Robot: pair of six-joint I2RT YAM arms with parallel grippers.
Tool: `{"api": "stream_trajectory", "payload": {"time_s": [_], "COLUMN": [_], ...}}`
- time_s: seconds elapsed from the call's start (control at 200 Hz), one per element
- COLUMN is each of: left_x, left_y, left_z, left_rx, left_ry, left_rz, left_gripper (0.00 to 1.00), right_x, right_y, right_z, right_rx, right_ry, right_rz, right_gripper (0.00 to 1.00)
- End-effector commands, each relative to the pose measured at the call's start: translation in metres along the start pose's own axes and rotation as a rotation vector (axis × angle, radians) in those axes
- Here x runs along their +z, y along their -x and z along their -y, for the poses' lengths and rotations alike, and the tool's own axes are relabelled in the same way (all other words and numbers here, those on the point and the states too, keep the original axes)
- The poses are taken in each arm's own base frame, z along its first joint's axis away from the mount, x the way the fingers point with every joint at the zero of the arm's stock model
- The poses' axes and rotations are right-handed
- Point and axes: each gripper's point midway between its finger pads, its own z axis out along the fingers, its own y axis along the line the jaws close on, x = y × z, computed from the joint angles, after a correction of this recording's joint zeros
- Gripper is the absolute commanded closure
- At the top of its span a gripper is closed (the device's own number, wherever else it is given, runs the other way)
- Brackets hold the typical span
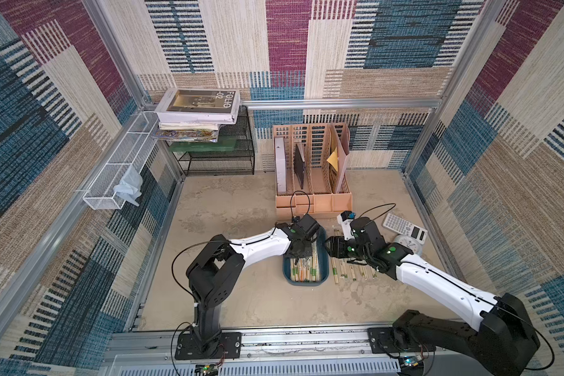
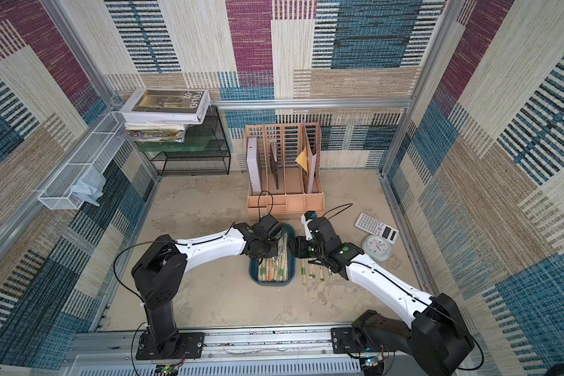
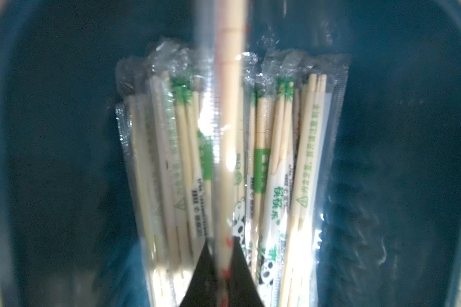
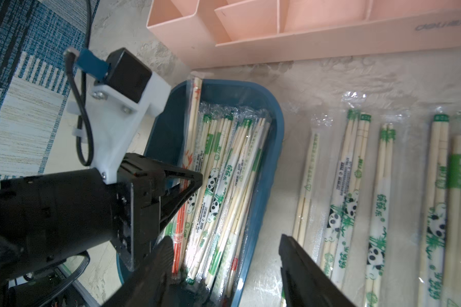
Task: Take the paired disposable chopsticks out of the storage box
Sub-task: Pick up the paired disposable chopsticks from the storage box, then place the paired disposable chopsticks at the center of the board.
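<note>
Since my left pincer [image 3: 221,247] is pinching a single slick-wrapped red-printed pair [image 3: 229,106] over the other paired disposable chopsticks [image 3: 277,159] packed in the storage box [image 3: 397,133] beneath it, I judge that pair could swivel, slip free, or drag neighbours along.

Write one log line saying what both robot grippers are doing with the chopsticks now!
left gripper: shut on red-print chopsticks in blue box | right gripper: open, empty, at box edge | table: several pairs already out
</note>
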Motion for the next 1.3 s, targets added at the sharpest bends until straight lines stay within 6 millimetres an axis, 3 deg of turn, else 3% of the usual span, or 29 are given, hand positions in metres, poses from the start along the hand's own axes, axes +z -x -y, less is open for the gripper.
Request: {"api": "stream_trajectory", "payload": {"time_s": [0.0, 0.155, 0.28, 0.436, 0.621, 0.726, 0.851, 1.031, 1.297], "left_x": [-0.014, -0.044, -0.072, -0.099, -0.107, -0.105, -0.096, -0.064, -0.022], "left_y": [0.008, 0.017, 0.028, 0.036, 0.032, 0.026, 0.019, 0.009, 0.001], "left_z": [0.008, 0.011, 0.001, -0.035, -0.093, -0.121, -0.134, -0.129, -0.106], "left_rx": [0.005, 0.019, 0.034, 0.033, -0.035, -0.074, -0.094, -0.102, -0.093], "left_ry": [-0.037, -0.059, -0.047, 0.011, 0.086, 0.123, 0.14, 0.122, 0.072], "left_rz": [0.025, 0.062, 0.112, 0.158, 0.168, 0.164, 0.144, 0.071, -0.006], "left_gripper": [0.96, 0.97, 0.98, 0.99, 0.99, 1.0, 1.0, 0.99, 0.98], "right_x": [0.001, 0.001, 0.0, -0.001, 0.001, 0.003, 0.004, 0.011, 0.021], "right_y": [0.0, -0.005, -0.005, -0.002, 0.0, 0.001, 0.003, -0.002, -0.01], "right_z": [-0.007, -0.019, -0.032, -0.047, -0.06, -0.065, -0.074, -0.083, -0.088], "right_rx": [-0.003, -0.01, -0.018, -0.042, -0.062, -0.071, -0.086, -0.105, -0.118], "right_ry": [0.012, 0.037, 0.063, 0.083, 0.098, 0.106, 0.116, 0.117, 0.111], "right_rz": [-0.001, -0.001, 0.004, 0.006, 0.006, 0.004, 0.003, -0.014, -0.039], "right_gripper": [0.34, 0.34, 0.34, 0.34, 0.34, 0.34, 0.34, 0.34, 0.34]}}
